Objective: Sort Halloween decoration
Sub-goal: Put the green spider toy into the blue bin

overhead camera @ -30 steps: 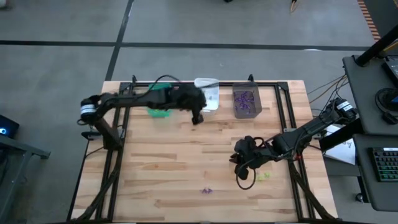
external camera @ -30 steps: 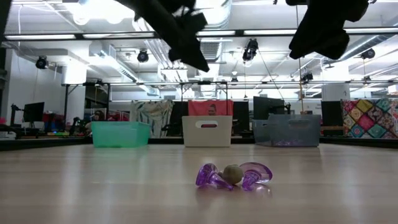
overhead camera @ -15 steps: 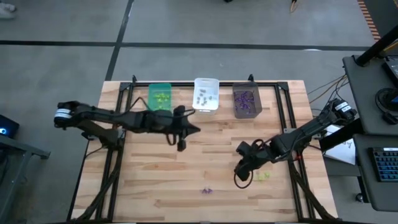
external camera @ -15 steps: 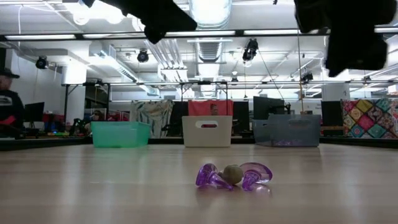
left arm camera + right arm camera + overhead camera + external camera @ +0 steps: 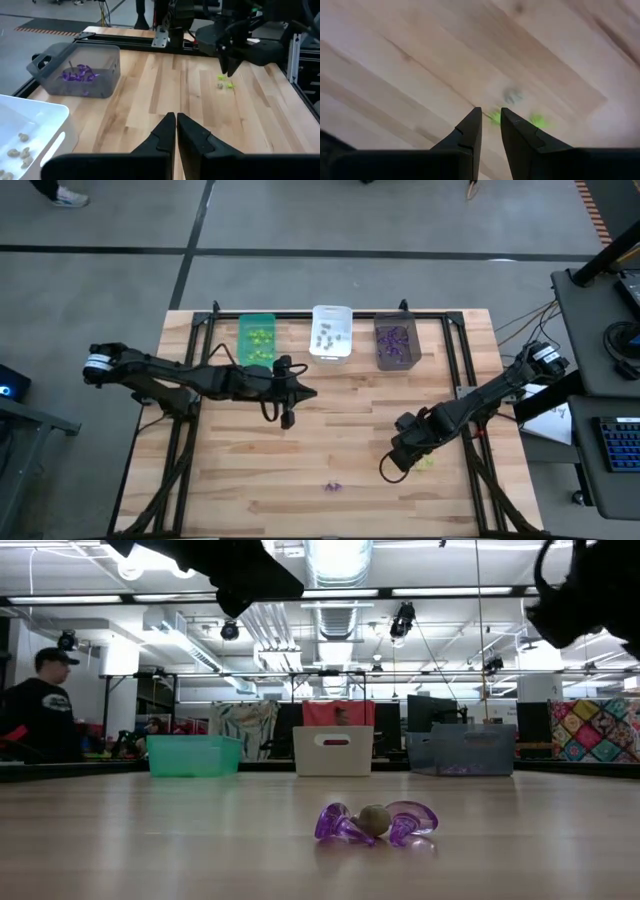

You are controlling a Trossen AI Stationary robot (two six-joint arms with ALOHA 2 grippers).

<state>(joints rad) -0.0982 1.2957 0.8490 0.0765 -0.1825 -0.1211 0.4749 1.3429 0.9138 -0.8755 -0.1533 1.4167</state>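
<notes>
While the left end effector point(image 5: 289, 417) hangs closed mid-bench, the right end effector point(image 5: 490, 119) hovers slightly parted over yellow-green trinkets point(image 5: 225, 81); a purple trinket point(image 5: 376, 823) lies apart.

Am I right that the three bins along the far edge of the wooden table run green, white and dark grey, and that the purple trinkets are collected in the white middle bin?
Not quite. The small purple plastic trinkets lie in the dark grey rectangular bin, not the white rectangular bin, which holds greyish pieces; the high view shows this. The order from the green rectangular bin to white to dark grey is right.
</notes>
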